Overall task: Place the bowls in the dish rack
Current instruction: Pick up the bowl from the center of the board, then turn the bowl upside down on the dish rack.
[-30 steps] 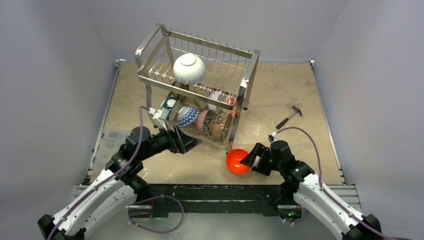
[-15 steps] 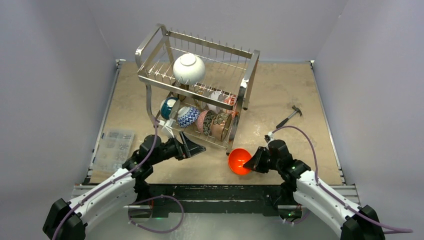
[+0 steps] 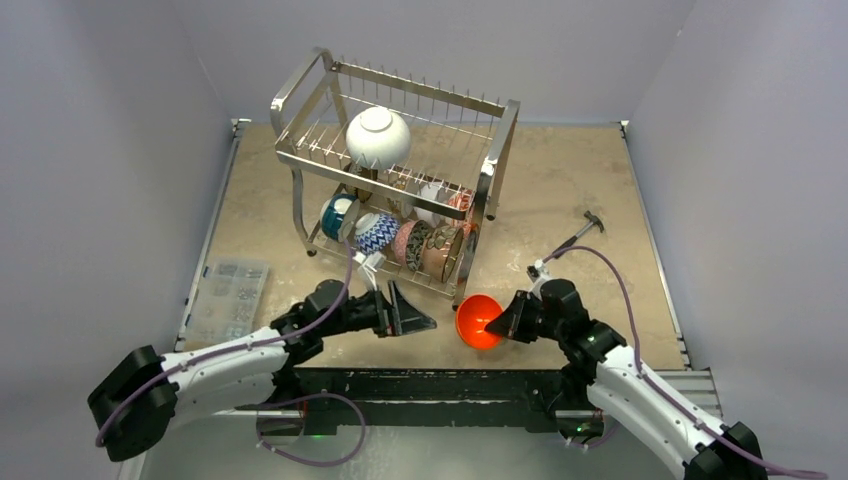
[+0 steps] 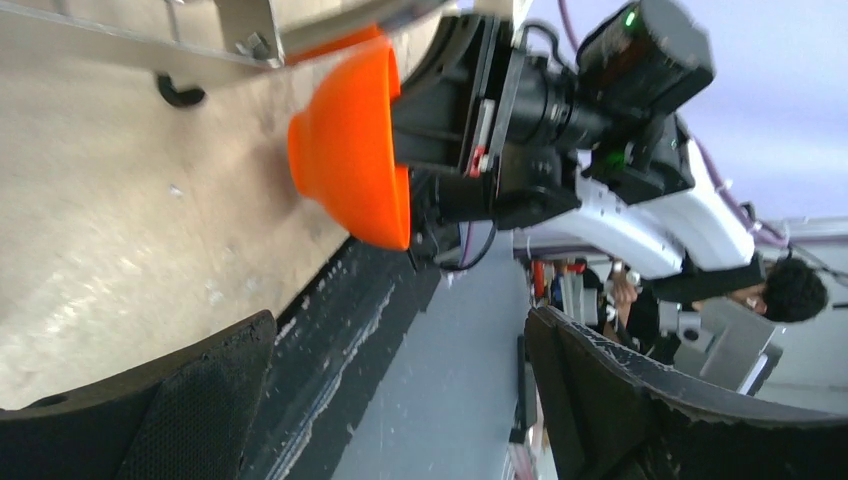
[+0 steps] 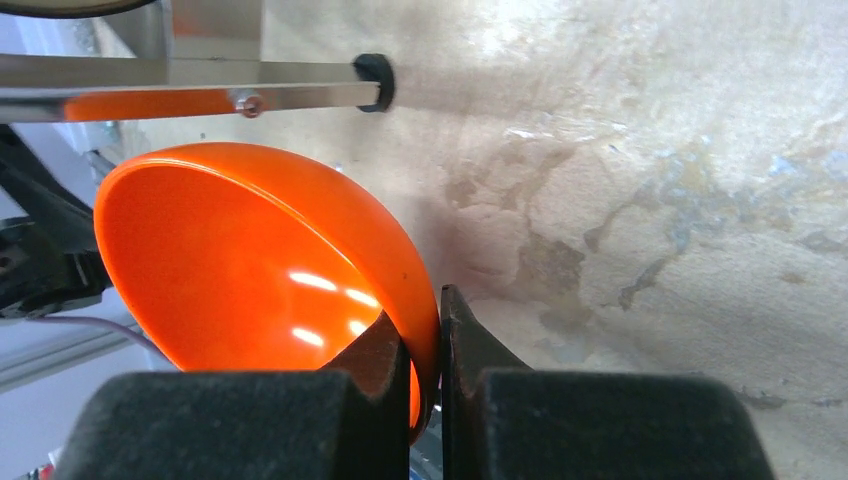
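Note:
An orange bowl is tipped on edge near the table's front, just before the dish rack's right foot. My right gripper is shut on its rim, one finger inside and one outside. My left gripper is open and empty, low over the front edge, a little left of that bowl. The chrome dish rack holds a white bowl on top. Below stand a teal bowl, a blue-and-white bowl and several others.
A small hammer lies on the table at the right. A clear box of small parts sits at the left edge. The rack's rubber foot stands close to the orange bowl.
My right gripper has shut on the orange bowl's rim. The left arm has drawn back from the rack's lower tier toward the front edge and swung right.

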Controlling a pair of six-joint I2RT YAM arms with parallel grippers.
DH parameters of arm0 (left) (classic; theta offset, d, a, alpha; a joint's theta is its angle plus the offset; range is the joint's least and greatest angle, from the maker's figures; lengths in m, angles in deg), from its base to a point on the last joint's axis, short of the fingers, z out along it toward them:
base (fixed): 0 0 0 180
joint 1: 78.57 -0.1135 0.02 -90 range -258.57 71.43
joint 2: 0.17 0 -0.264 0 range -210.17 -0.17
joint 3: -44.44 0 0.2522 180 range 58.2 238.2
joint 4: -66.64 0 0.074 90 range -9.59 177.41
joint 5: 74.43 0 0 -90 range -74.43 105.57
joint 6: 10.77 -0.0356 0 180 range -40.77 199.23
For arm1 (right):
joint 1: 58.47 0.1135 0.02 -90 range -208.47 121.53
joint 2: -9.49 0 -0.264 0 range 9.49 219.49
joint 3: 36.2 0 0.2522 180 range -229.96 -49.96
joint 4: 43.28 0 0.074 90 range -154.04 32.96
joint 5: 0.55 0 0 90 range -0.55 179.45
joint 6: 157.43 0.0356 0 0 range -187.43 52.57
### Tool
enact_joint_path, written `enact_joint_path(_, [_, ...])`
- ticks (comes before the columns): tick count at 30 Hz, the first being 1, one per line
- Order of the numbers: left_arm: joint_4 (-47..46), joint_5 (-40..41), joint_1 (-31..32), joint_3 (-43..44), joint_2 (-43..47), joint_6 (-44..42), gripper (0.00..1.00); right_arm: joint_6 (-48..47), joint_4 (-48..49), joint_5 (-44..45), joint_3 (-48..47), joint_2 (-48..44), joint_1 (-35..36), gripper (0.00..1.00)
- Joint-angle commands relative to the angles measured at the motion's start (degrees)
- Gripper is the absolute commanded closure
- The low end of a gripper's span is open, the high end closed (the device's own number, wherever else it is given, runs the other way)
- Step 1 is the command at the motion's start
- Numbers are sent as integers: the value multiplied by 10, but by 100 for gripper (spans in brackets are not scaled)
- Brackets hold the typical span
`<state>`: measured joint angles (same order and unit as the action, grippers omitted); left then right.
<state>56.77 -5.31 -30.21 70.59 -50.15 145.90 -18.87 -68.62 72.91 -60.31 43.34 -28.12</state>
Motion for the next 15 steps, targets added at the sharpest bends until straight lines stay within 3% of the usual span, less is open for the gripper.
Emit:
enact_joint_path(1, [-71,54,74,27,-49,0,6,-16,55,-39,-21,-26,-1,100])
enact_joint_path(8, [-183,77,151,61,-175,0,6,-26,91,-82,-37,-32,0,100])
enact_joint_path(15, [-182,131,168,94,-225,-17,6,-44,98,-103,-46,-15,-1,100])
